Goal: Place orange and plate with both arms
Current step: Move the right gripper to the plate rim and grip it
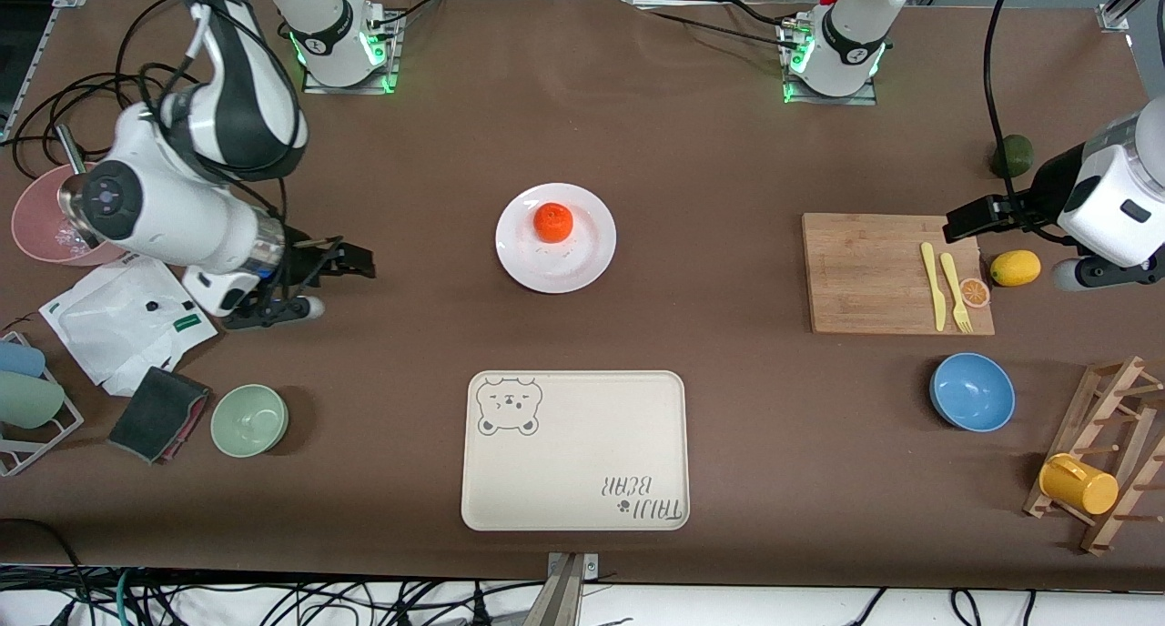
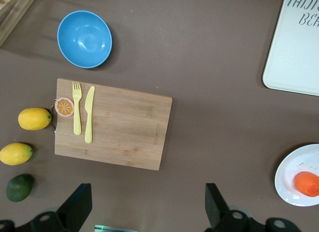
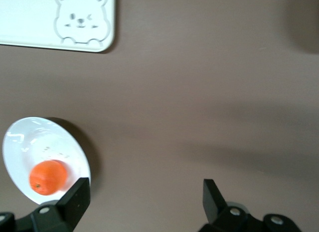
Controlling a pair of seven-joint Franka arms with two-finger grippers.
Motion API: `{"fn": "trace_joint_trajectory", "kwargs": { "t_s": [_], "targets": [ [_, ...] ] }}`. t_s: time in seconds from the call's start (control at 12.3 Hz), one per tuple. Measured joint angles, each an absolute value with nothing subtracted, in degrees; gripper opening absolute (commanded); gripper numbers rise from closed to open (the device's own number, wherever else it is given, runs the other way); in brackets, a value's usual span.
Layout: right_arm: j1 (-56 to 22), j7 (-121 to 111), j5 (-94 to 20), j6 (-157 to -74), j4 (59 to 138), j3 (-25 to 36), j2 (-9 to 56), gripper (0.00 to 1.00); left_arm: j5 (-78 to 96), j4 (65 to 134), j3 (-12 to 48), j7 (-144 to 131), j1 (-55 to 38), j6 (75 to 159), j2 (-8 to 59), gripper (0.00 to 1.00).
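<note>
A small orange (image 1: 552, 223) sits on the round white plate (image 1: 583, 254) in the middle of the table. Both also show in the right wrist view, orange (image 3: 47, 177) on plate (image 3: 36, 141), and in the left wrist view, orange (image 2: 306, 184) on plate (image 2: 291, 173). My right gripper (image 1: 359, 260) hangs open and holds nothing, over bare table toward the right arm's end, apart from the plate. My left gripper (image 1: 957, 223) hangs open and holds nothing, over the cutting board's corner at the left arm's end. Between the jaws of each gripper (image 3: 143, 197) (image 2: 148, 204) brown tabletop shows, with a metal plate's edge also between the left one's.
A beige bear-printed tray (image 1: 573, 449) lies nearer the front camera than the plate. A wooden cutting board (image 1: 874, 276) carries a yellow knife and fork. A lemon (image 1: 1015, 267), avocado (image 1: 1012, 156), blue bowl (image 1: 972, 391), green bowl (image 1: 249, 419) and mug rack (image 1: 1106, 453) lie toward the table's ends.
</note>
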State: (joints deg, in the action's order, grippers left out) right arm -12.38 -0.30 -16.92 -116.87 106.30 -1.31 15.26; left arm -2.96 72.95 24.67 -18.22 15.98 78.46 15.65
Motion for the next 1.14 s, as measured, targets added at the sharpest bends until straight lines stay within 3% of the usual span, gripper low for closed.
{"fn": "trace_joint_trajectory", "kwargs": {
  "t_s": [0.24,0.57,0.81,1.14],
  "targets": [
    [-12.51,-0.33,-27.68,-125.93,113.28,-4.39,15.20,1.00,-1.26,75.00,21.63,-18.22,14.47,81.44,13.81,1.00],
    [-12.56,-8.30,-44.48,-133.58,120.90,-6.62,15.27,1.00,3.50,83.99,2.54,-13.67,-1.35,86.76,6.72,1.00],
    [-12.57,-13.01,-53.10,-139.41,126.08,-9.97,15.40,1.00,4.58,91.85,0.03,-11.62,-2.39,90.26,1.70,1.00],
    [-12.64,-20.55,-62.94,-144.03,130.86,-14.01,15.41,1.00,4.58,93.35,0.01,-11.52,-2.40,91.06,0.48,1.00]
  ]
}}
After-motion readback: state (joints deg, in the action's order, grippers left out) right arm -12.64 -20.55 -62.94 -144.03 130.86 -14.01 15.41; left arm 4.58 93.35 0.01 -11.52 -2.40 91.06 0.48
